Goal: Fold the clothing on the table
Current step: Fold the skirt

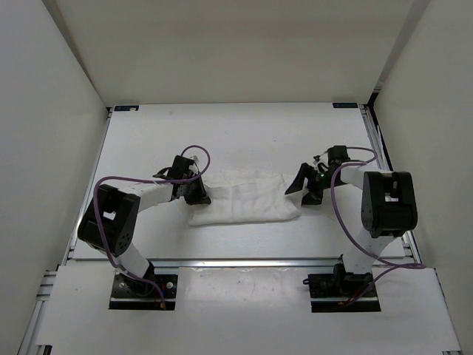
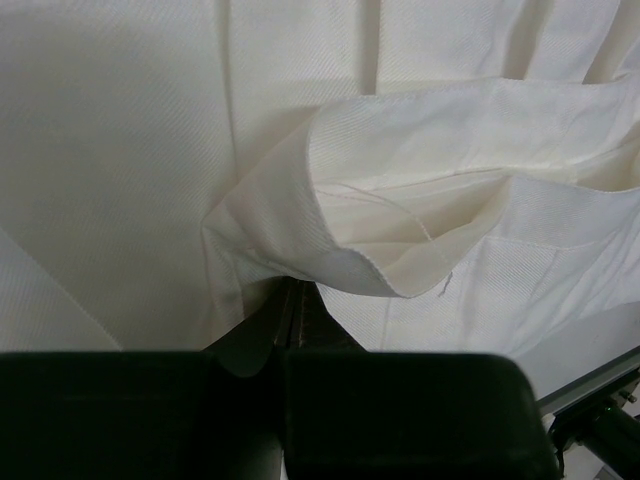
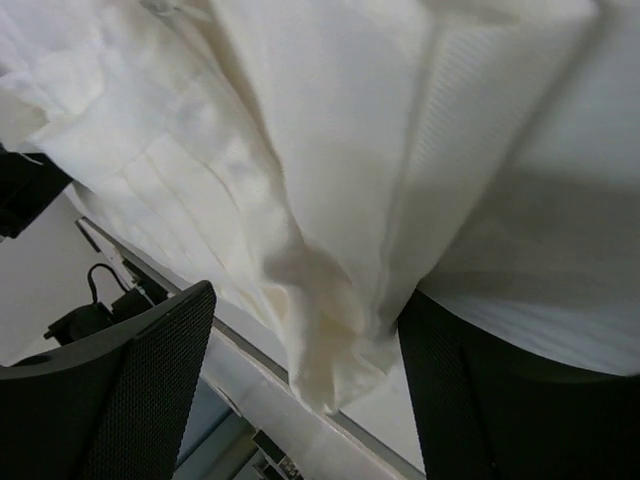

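Black mesh-faced fingers point(image 3: 150, 380) of our right gripper point(image 3: 305, 310) stood spread, a fold of the thin white ribbed clothing point(image 1: 247, 200) drooping between them. It lay centred on the white, aluminium-railed table point(image 1: 222, 133), long axis left to right, an arm at each end; our left gripper point(image 1: 198, 194) pinched the left end.

The table point(image 1: 244, 133) is a big flat white rectangle with silver rails point(image 1: 244, 262) along its edges. Lying on it is 1 piece of clothing point(image 1: 247, 198), white and rumpled, bunched into a wide strip running left to right. It sits roughly mid-table, a bit closer to the near rail than the far edge.
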### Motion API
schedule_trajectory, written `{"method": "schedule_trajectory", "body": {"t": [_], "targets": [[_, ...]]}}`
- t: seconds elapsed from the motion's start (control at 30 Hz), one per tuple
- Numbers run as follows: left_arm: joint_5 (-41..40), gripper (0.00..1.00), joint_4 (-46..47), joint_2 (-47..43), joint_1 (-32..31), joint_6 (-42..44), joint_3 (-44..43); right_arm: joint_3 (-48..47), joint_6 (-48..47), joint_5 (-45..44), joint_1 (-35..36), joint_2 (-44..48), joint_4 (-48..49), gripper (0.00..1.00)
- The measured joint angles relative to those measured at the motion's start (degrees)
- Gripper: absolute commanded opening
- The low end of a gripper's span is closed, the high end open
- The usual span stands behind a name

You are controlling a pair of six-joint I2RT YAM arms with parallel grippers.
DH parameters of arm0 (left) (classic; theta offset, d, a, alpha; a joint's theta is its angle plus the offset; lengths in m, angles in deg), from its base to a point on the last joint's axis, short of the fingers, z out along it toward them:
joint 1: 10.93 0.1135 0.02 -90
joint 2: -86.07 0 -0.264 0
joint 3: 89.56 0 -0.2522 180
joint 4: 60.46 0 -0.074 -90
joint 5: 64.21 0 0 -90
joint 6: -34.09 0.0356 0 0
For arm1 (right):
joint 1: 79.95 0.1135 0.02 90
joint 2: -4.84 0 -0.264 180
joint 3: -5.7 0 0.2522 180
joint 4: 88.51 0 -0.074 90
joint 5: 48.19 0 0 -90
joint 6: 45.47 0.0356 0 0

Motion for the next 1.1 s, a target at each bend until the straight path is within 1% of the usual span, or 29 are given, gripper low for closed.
{"method": "schedule_trajectory", "body": {"t": [0.03, 0.13, 0.2, 0.23, 0.27, 0.3, 0.37, 0.4, 0.43, 0.53, 0.6, 0.73, 0.8, 0.9, 1.1], "targets": [[0.0, 0.01, 0.0, 0.0, 0.0, 0.1, 0.0, 0.0, 0.9, 0.9, 0.7, -0.4, 1.7, 0.76], [0.0, 0.0, 0.0, 0.0, -0.1, 0.2, 0.0, 0.0, 2.9, 3.2, 2.8, -2.1, 6.6, 0.66], [0.0, 0.01, 0.0, 0.0, -0.2, 0.2, 0.0, 0.0, 4.0, 4.7, 4.3, -3.7, 9.2, 0.51], [-0.1, 0.01, 0.0, 0.0, -0.3, 0.2, 0.0, 0.1, 4.5, 5.5, 5.0, -4.5, 10.3, 0.25], [-0.2, 0.01, 0.0, 0.0, -0.3, 0.3, 0.0, 0.3, 5.0, 6.2, 5.6, -5.3, 11.6, 0.03], [-0.2, 0.01, 0.1, 0.0, -0.5, 0.3, 0.0, 0.7, 5.4, 6.7, 6.0, -5.8, 12.7, 0.0], [-0.2, 0.03, 0.1, 0.0, -0.7, 0.3, 0.0, 2.3, 7.0, 7.2, 6.6, -5.9, 13.7, 0.0], [-0.1, 0.1, 0.1, 0.0, -0.7, 0.3, -0.1, 3.1, 7.3, 7.6, 6.6, -5.8, 14.0, 0.0], [0.3, 0.14, 0.0, 0.0, -0.5, 0.4, -0.2, 3.5, 7.6, 7.9, 6.3, -5.7, 14.1, 0.0], [4.0, 0.16, -0.6, 0.0, 1.7, -0.2, -1.3, 3.8, 7.5, 7.8, 4.4, -5.1, 13.2, 0.0], [7.0, 0.16, -1.6, -0.2, 5.6, -0.8, -3.9, 3.8, 6.7, 7.4, 2.6, -4.5, 12.5, 0.0], [7.2, 0.16, -4.1, -1.7, 12.4, 0.7, -11.0, 3.8, 5.3, 6.7, -0.2, -4.0, 10.7, 0.0], [5.6, 0.16, -4.7, -3.6, 14.2, 2.0, -12.2, 3.7, 4.8, 6.6, -1.0, -4.0, 9.6, 0.0], [2.1, 0.17, -6.2, -6.0, 13.9, 4.0, -11.6, 3.1, 4.0, 6.1, -1.4, -4.0, 8.0, 0.0], [-4.9, 0.17, -7.7, -4.9, 8.5, 6.1, -5.5, 0.7, 2.0, 5.0, -1.5, -4.0, 4.8, 0.0]]}}
